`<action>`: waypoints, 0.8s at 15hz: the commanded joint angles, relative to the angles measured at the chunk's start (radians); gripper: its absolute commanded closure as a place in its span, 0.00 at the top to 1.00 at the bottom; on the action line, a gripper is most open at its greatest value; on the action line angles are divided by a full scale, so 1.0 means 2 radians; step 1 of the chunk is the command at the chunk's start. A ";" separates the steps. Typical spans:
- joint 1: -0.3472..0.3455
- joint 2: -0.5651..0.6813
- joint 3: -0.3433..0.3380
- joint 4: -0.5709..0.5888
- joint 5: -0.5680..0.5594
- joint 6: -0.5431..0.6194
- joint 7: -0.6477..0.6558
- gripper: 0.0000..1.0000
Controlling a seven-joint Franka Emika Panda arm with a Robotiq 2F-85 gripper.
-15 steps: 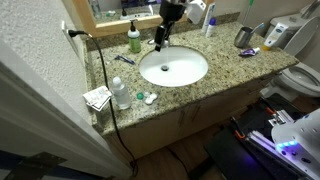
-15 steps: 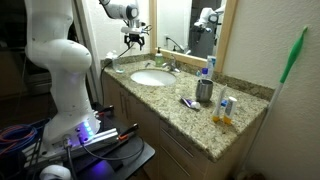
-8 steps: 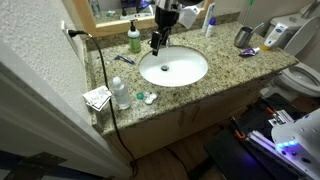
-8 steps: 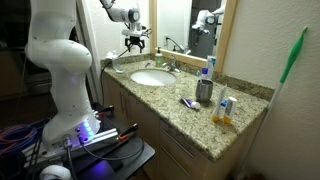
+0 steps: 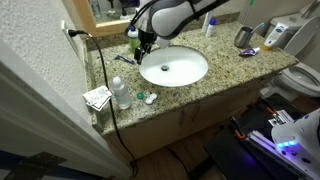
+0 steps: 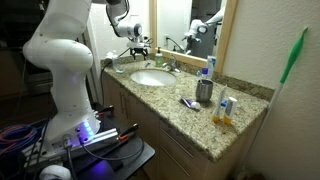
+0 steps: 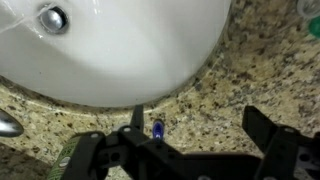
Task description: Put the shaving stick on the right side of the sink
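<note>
Two spread jaws, shaving stick [image 7: 157, 128] btwn them, nr sink [image 7: 120, 60].

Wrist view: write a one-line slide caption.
Open gripper poised above the speckled granite countertop, at the rim of the white sink, drain at upper left.
</note>
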 commanded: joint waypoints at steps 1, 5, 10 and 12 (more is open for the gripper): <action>0.005 0.016 -0.004 0.021 0.002 -0.001 0.002 1.00; 0.008 0.052 -0.008 0.066 0.002 -0.030 0.001 1.00; 0.022 0.128 -0.020 0.134 -0.007 0.038 0.015 1.00; 0.030 0.153 -0.029 0.162 -0.010 0.059 0.018 1.00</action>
